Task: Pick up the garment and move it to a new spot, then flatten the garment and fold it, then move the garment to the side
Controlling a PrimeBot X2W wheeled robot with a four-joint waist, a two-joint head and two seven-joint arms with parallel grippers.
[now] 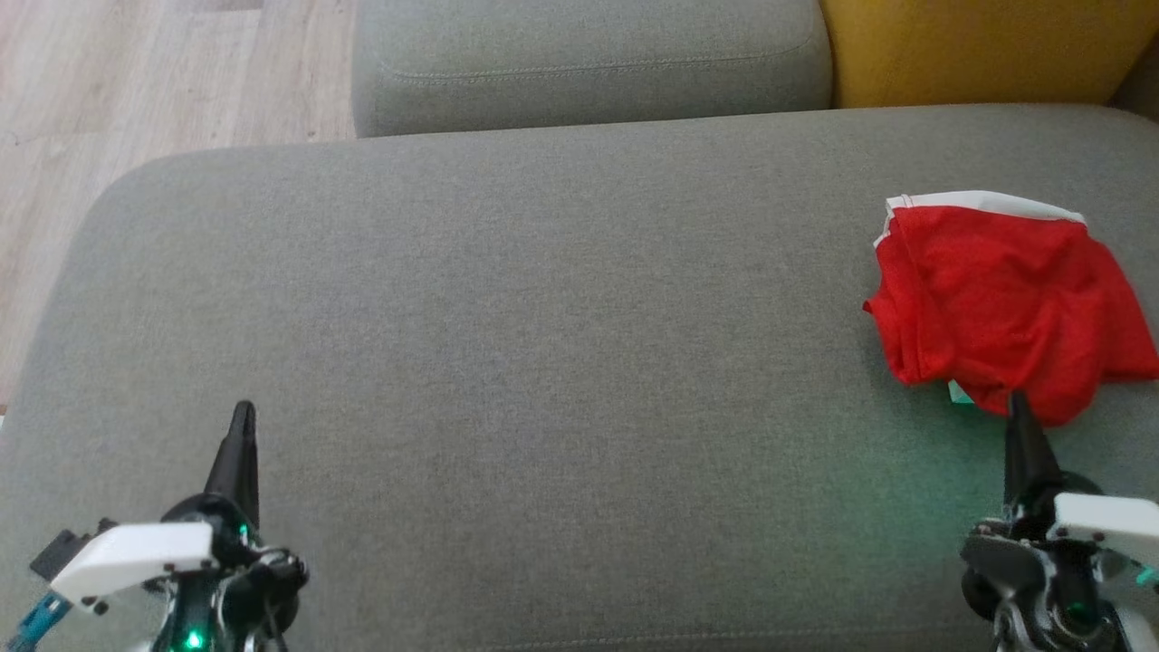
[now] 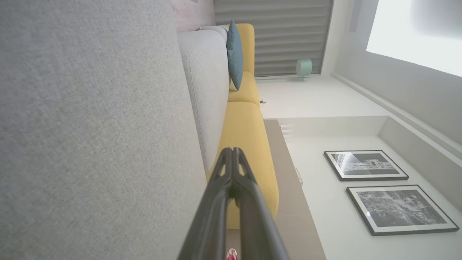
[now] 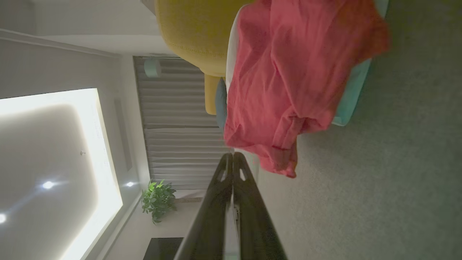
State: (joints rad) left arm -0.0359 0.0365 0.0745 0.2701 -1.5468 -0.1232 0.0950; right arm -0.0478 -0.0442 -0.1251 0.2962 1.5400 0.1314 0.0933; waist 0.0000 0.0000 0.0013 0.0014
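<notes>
The red garment lies bunched at the right end of the grey sofa seat. It looks light, soft and floppy; a pinch on a loose fold near the hem should lift it. The right gripper, pinched shut and empty, points at that near hem, just beside it. The left gripper, closed too, sits well apart.

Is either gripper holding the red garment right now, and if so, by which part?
Nothing is held. The left gripper and right gripper are both shut and empty; the right one's tip sits just by the near edge of the red garment.
</notes>
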